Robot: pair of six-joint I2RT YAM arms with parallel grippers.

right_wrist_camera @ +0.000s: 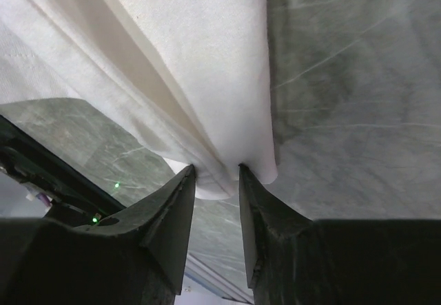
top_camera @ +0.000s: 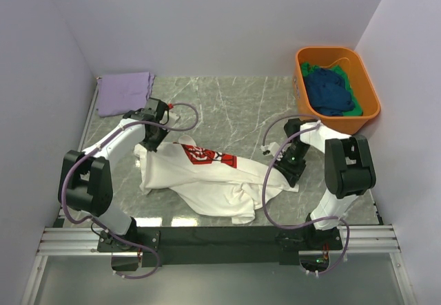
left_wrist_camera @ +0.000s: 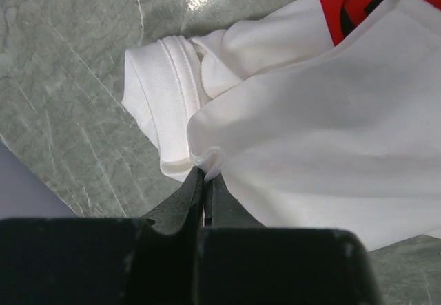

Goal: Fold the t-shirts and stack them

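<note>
A grey marbled table point(top_camera: 227, 98) filled the overhead view, walled in by pale panels. Across its near half lay the large white t-shirt point(top_camera: 200, 181), rumpled and partly bunched, with its red panel point(top_camera: 207, 157) facing up near the shirt's far edge. At the far right corner stood an orange tub point(top_camera: 372, 95) holding a dark blue shirt point(top_camera: 331, 91) on top of a green shirt point(top_camera: 309, 69). At the far left corner a lavender shirt point(top_camera: 124, 91) lay folded flat, well apart from the white one. The left gripper point(left_wrist_camera: 205, 175) sat at the white shirt's left end, its fingers pressed together and pinching a pucker of the cloth beside a ribbed hem. The right gripper point(right_wrist_camera: 217, 174) sat at the shirt's right end, its fingers standing apart and straddling a folded edge of the cloth, low over the table.
</note>
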